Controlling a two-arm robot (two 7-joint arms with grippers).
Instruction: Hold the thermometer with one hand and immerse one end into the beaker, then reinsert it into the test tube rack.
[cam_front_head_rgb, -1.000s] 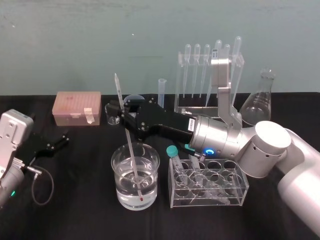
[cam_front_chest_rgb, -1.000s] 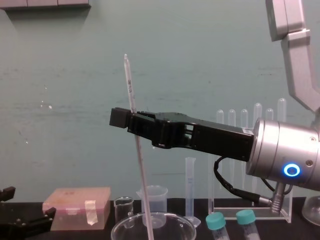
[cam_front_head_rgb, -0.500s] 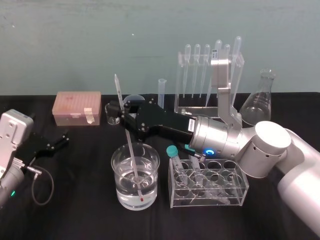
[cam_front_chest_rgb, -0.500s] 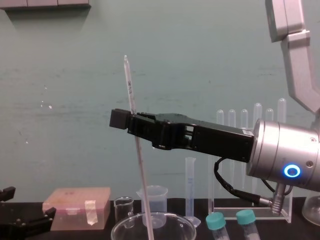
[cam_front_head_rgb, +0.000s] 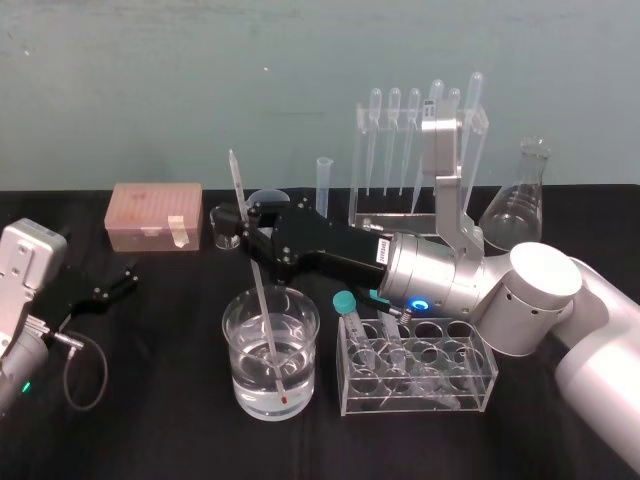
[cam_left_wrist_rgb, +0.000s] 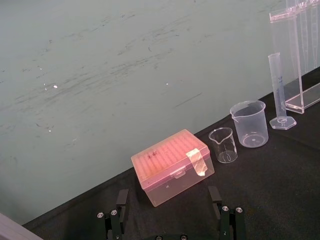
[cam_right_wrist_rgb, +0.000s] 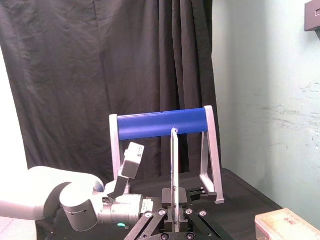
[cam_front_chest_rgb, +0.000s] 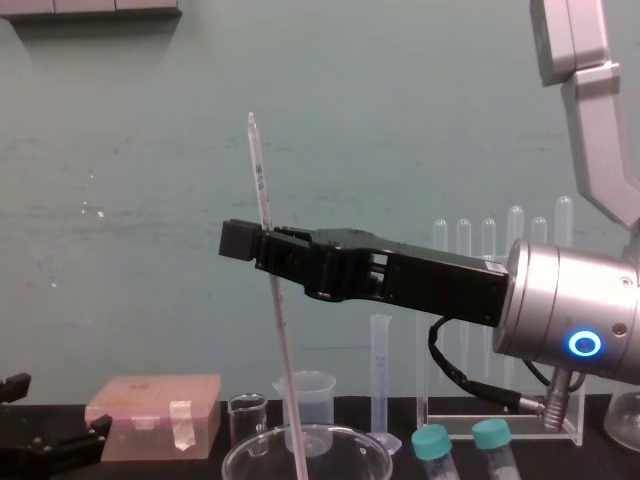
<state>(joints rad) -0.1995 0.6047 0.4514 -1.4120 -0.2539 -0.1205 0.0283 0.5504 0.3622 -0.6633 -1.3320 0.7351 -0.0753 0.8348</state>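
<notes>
One thermometer (cam_front_chest_rgb: 283, 340) in the right end effector (cam_front_chest_rgb: 257, 241), tip inside beaker (cam_front_head_rgb: 232, 350).

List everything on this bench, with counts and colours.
beaker: 1, clear, front centre
thermometer: 1, pinkish-white, tip inside the beaker
test tube rack: 1, clear, back, holding pipettes
tube stand: 1, clear, right of beaker, two teal-capped tubes
tip box: 1, pink, back left
small beakers: 2, clear, back centre
measuring cylinder: 1, clear, back centre
flask: 1, clear, back right
right gripper: black, shut on thermometer
left gripper: black, open, far left
</notes>
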